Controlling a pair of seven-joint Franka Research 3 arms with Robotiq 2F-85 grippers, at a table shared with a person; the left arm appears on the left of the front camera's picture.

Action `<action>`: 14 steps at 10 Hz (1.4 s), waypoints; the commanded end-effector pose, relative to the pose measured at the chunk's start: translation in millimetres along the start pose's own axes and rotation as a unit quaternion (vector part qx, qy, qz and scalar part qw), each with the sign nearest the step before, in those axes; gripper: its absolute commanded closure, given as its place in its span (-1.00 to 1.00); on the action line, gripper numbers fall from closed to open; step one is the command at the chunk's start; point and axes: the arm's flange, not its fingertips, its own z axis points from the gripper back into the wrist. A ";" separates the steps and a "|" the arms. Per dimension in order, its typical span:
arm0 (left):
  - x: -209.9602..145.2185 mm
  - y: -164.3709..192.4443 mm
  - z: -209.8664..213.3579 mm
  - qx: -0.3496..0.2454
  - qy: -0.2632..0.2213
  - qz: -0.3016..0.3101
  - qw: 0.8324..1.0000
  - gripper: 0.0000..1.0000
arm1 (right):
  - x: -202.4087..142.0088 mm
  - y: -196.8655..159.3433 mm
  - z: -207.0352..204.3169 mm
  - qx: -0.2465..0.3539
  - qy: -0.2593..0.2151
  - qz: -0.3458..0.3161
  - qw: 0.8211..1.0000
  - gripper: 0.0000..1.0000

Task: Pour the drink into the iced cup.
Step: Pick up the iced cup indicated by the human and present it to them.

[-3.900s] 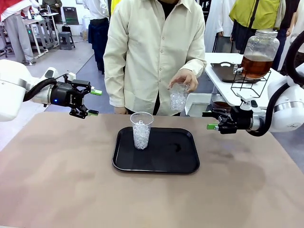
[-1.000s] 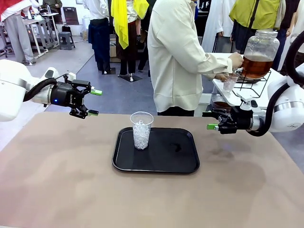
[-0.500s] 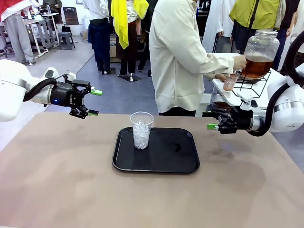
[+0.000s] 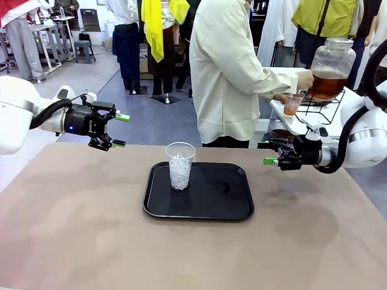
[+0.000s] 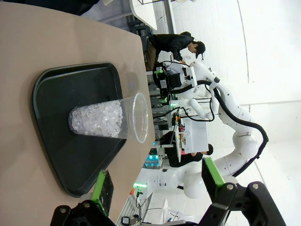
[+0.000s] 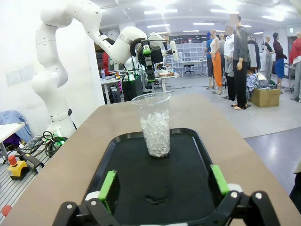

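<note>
The iced cup point(image 4: 180, 165) on the tray point(image 4: 230, 208) holds only ice; the drink point(image 4: 326, 84) sits in the jar point(image 4: 334, 53) and in a small cup point(image 4: 292, 106) pinched in the person's hand point(image 4: 282, 97); the left gripper point(image 4: 119, 130) and right gripper point(image 4: 269, 153) hover spread and empty; the pouring is not yet done.

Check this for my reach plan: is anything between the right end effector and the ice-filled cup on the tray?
Nothing visible does. The open right end effector faces the clear plastic cup of ice across the bare black rectangular tray.

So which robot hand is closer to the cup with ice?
Left. The left gripper hovers up-left of the iced cup; the right gripper sits farther off, past the tray's right edge.
</note>
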 end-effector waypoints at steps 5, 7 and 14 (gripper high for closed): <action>-0.1 -0.7 0.3 0.003 0.001 -0.002 1.000 -1.00 | 2.4 -1.3 -1.6 0.002 0.000 0.002 1.000 -1.00; -0.1 -0.7 0.3 0.003 0.001 -0.002 1.000 -1.00 | 2.4 -1.3 -1.6 0.002 0.000 0.002 1.000 -1.00; -0.1 -0.7 0.3 0.003 0.001 -0.002 1.000 -1.00 | 2.4 -1.3 -1.6 0.002 0.000 0.002 1.000 -1.00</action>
